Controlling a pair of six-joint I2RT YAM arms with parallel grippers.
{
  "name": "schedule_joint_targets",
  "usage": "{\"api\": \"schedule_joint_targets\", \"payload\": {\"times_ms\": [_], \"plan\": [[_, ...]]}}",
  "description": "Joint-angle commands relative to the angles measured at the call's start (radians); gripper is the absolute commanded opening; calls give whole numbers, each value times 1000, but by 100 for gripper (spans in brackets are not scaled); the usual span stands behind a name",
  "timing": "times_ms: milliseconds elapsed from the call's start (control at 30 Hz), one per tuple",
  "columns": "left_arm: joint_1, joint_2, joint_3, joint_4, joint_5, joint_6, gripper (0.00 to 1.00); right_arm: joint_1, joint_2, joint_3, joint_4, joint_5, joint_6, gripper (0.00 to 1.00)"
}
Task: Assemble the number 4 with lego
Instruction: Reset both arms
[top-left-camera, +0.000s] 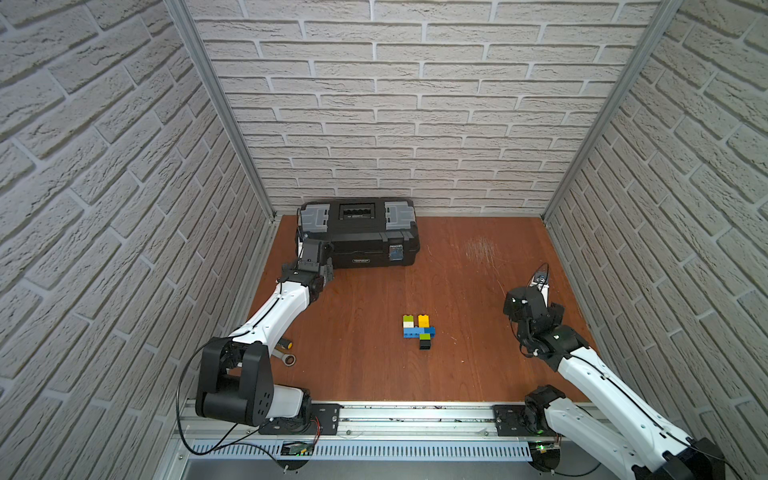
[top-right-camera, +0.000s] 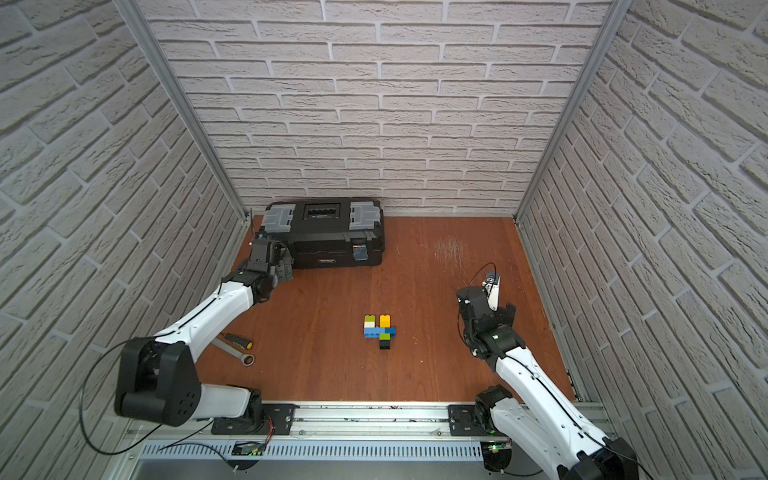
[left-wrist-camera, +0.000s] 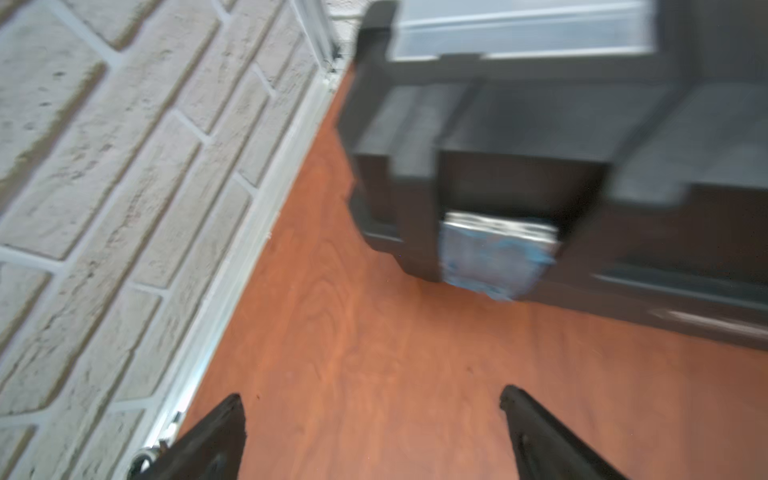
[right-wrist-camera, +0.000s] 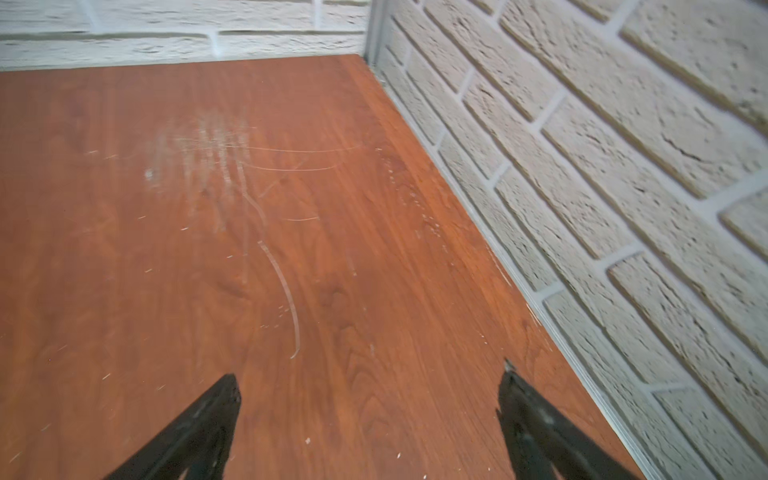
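Number 4 (top-left-camera: 419, 331): a flat figure of joined lego bricks, lying on the brown wooden table (top-left-camera: 457, 374) about midway between the two arms, seen in both top views; neither gripper touches it.
Figure's parts: a blue crossbar (top-left-camera: 418, 331); on its far side a green-and-white upright (top-left-camera: 408, 322) at the left and a yellow upright (top-left-camera: 423, 321) at the right; on its near side a stem of green brick (top-left-camera: 424, 337), then black brick (top-left-camera: 424, 345).
Left gripper (left-wrist-camera: 370, 395): fingers released and spread wide, with only bare table between them; at the far left, just in front of the toolbox's left end, well apart from the figure.
Right gripper (right-wrist-camera: 369, 374): fingers likewise released and empty, over scratched table at the right, near the right wall, well apart from the figure.
Toolbox (top-left-camera: 359, 232): big, black, with grey lid panels, standing against the far wall, left of centre.
Hand tools: a wrench (top-left-camera: 286, 358) and a screwdriver (top-left-camera: 285, 343) lie at the near left, beside the left arm.
Sharpness: the left wrist view is blurred.
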Motion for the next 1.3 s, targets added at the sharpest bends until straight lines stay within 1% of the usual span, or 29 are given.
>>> {"api": "schedule_joint_targets", "payload": {"times_ms": [0,67,133,200,233,333,367,400,467,500,533,567,600,633,667,700,733,767,800,833,867,900,933,967,1033,1100,1133,1200,1267], "plan": [[63,-18,-127,332,-57,98,98,-138,71,-51,194,14,9,97],[109,-32,-221,462,-14,118,98,-208,125,-74,283,-1,-33,97],[139,-17,-266,512,6,111,98,-228,181,-110,418,-29,-110,96],[149,2,-302,575,12,105,98,-234,235,-162,596,-100,-182,96],[149,12,-325,630,32,114,98,-236,254,-157,620,-155,-211,94],[149,70,-363,734,78,134,98,-244,300,-178,802,-301,-245,94],[150,98,-362,750,81,134,98,-249,320,-182,847,-321,-243,94],[152,106,-336,711,97,132,98,-255,340,-187,893,-334,-247,94],[164,118,-341,754,188,158,98,-272,386,-200,1012,-365,-243,94],[167,125,-371,821,209,171,98,-277,409,-206,1063,-380,-244,94],[169,147,-425,942,210,171,98,-278,459,-226,1165,-404,-262,93],[175,142,-457,1009,229,171,98,-276,527,-245,1289,-426,-278,94],[183,137,-455,982,252,165,98,-272,571,-248,1352,-485,-316,93],[185,143,-453,994,257,167,98,-270,588,-229,1296,-585,-353,93],[187,139,-453,985,261,164,98,-262,630,-204,1311,-615,-379,100],[188,141,-459,997,268,167,98,-257,666,-196,1346,-614,-389,100],[192,146,-469,1016,305,173,98,-253,667,-182,1319,-610,-392,100],[194,173,-497,1083,334,184,98,-252,638,-164,1232,-605,-389,100],[195,208,-525,1191,337,191,98,-251,627,-157,1208,-601,-388,100],[197,185,-521,1152,314,172,98,-251,651,-171,1278,-604,-391,100],[198,190,-521,1140,314,173,98,-251,653,-177,1290,-604,-391,100],[197,201,-528,1188,311,177,98,-249,638,-165,1237,-599,-389,100],[197,182,-520,1136,312,170,98,-248,627,-158,1215,-594,-390,100],[197,192,-523,1163,311,175,98,-246,642,-166,1255,-595,-391,100],[198,184,-520,1139,311,172,98,-244,626,-159,1216,-589,-392,100],[196,187,-522,1144,311,175,98,-243,636,-164,1242,-590,-393,100],[194,188,-521,1149,305,177,98,-243,627,-161,1218,-589,-392,100],[172,191,-527,1165,260,189,98,-244,633,-162,1233,-589,-393,100],[169,189,-528,1165,258,189,98,-243,636,-163,1236,-589,-393,100]]}}
